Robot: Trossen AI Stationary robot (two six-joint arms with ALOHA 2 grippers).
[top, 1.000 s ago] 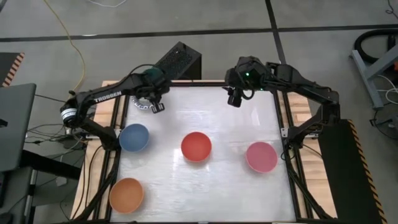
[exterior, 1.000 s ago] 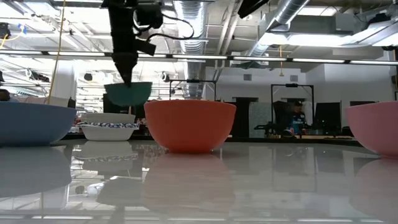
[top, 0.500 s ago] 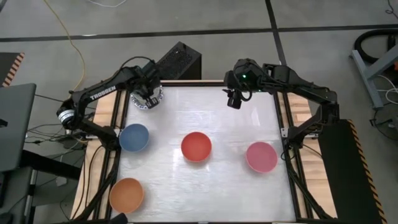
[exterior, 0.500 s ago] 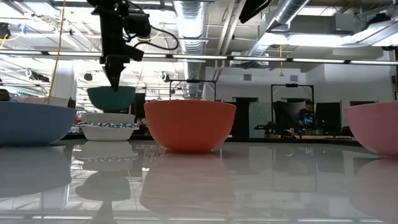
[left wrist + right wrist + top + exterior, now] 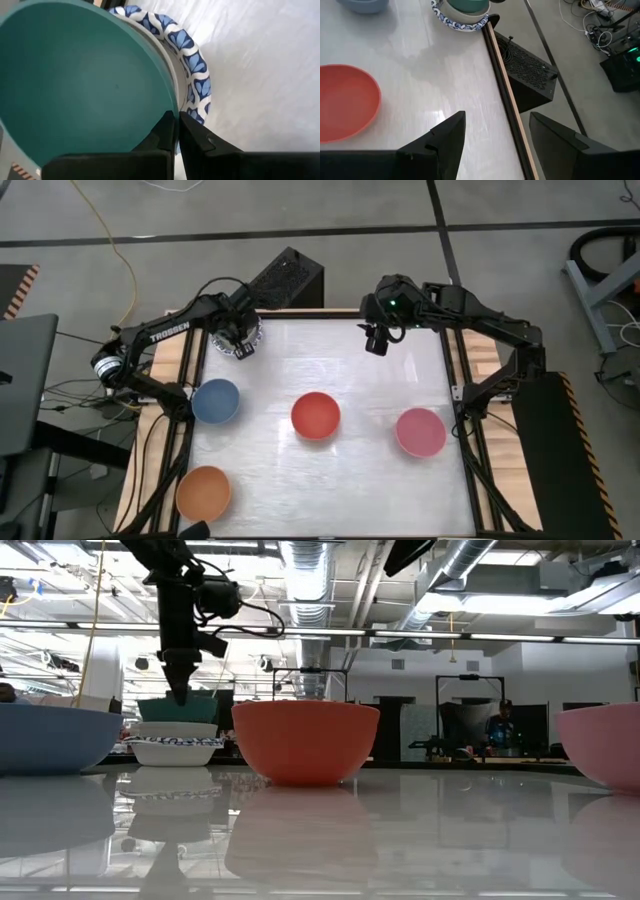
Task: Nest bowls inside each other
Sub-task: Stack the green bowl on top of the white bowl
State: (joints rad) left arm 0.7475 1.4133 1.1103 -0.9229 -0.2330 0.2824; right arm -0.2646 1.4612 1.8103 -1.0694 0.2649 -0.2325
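Note:
My left gripper is shut on a teal bowl over the table's far left corner. The bowl's lower part is sunk into a stack there: a cream bowl nested in a blue-and-white patterned bowl. Whether the teal bowl rests on the cream one, I cannot tell. Blue, red, pink and orange bowls stand singly on their bases on the white table. My right gripper hangs open, high above the far middle of the table, with nothing between its fingers. My left gripper pinches the teal bowl's rim, with one finger inside the bowl and one outside. The fingers come from above, pointing steeply down. The bowl hangs below them, mouth up and slightly tilted, its bottom hidden inside the cream bowl.
A black box lies just beyond the table's far edge, next to the stack. Wooden rails run along the table's sides. Bare tabletop lies between the single bowls and across the far right.
My left gripper has carried the teal bowl toward the table's left edge and down. The bowl, which hung clear to the right of the stack and above it, now sits with its lower part inside the cream bowl. The gripper stayed shut.

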